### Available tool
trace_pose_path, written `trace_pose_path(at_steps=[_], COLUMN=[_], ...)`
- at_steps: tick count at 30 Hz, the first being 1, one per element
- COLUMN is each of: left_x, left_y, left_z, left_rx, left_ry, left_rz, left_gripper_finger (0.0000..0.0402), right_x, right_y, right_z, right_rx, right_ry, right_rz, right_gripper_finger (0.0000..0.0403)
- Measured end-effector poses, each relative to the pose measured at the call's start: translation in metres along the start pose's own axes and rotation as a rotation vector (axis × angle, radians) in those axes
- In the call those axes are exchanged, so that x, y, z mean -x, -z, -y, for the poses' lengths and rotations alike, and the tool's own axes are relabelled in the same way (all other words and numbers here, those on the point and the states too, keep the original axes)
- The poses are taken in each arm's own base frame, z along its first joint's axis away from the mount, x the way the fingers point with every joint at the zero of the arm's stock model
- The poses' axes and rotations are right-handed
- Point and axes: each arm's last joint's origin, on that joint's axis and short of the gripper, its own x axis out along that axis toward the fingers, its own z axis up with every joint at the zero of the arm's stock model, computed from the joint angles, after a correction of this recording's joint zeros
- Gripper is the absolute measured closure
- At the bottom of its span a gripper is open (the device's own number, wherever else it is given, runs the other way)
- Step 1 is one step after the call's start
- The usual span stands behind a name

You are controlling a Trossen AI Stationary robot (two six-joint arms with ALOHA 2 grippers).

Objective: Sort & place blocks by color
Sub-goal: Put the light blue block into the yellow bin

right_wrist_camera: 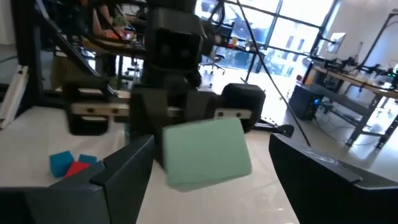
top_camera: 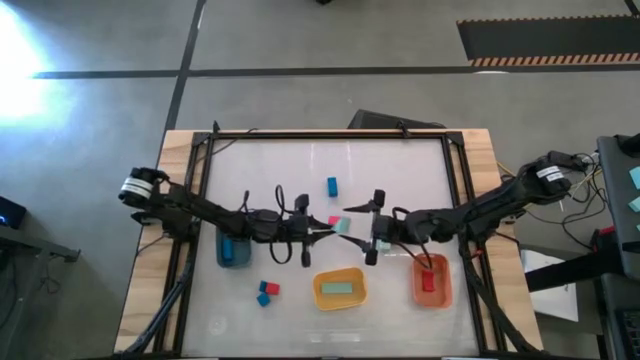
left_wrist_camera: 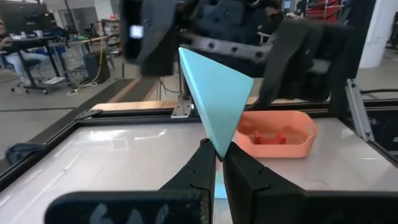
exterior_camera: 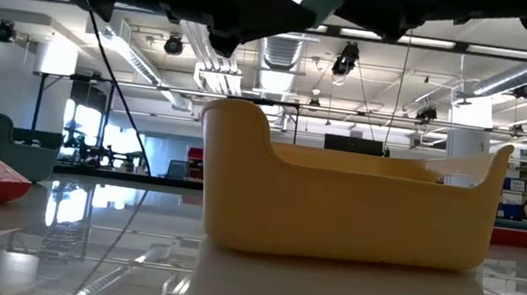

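Handover in mid-air over the table's middle. The left pincer (left_wrist_camera: 217, 163) is clenched on the corner of a mint block (left_wrist_camera: 216, 93), holding it up edge-on. The right pincer (right_wrist_camera: 208, 163) stands released, its fingers (right_wrist_camera: 121, 171) spread to either side of the same block (right_wrist_camera: 205, 152), not touching it. Judging by a like-coloured piece already in the yellow bin (top_camera: 340, 289), just below the pincers in the high view, that is its likely destination. Next move: the left lets go before the right fingers close. Block: pale, matte, flat-faced.
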Motion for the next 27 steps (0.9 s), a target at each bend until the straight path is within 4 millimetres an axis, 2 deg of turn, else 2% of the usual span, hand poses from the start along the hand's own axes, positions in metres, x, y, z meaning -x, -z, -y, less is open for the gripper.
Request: trace_pose_path(at_steps=[8,11,16,22,27], left_x=[-0.0026,-0.0026,-0.0025,-0.0024,-0.0018], left_y=[-0.0012,-0.0012,-0.0013,-0.0011,-0.0012], left_z=[0.0008,0.0008,0.0003,0.0005,0.0004], left_rx=[0.002,0.003,0.005,0.008,0.008], left_ry=[0.006,0.006,0.003,0.003,0.007], left_rz=[0.004,0.004,0.004,0.003,0.002], left_gripper_finger=[0.0396,0.0396,0.0396,0.0393,0.0351], right_x=[0.0000,-0.0004,-0.0004,-0.0002,0.0031], right_y=[0.0007,0.0013,0.0013,0.0013,-0.0038], right_z=[-0.0005,-0.0008,-0.0010,-0.0009,0.0018], right_rx=[0.019,0.019,0.008,0.007,-0.032], right_ry=[-0.004,-0.011,-0.017,-0.017,-0.013], right_rz=[-0.005,-0.007,-0.006,-0.006,-0.024], right_gripper_finger=[0.0127,0.0160,0.0237,0.0241,0.0241])
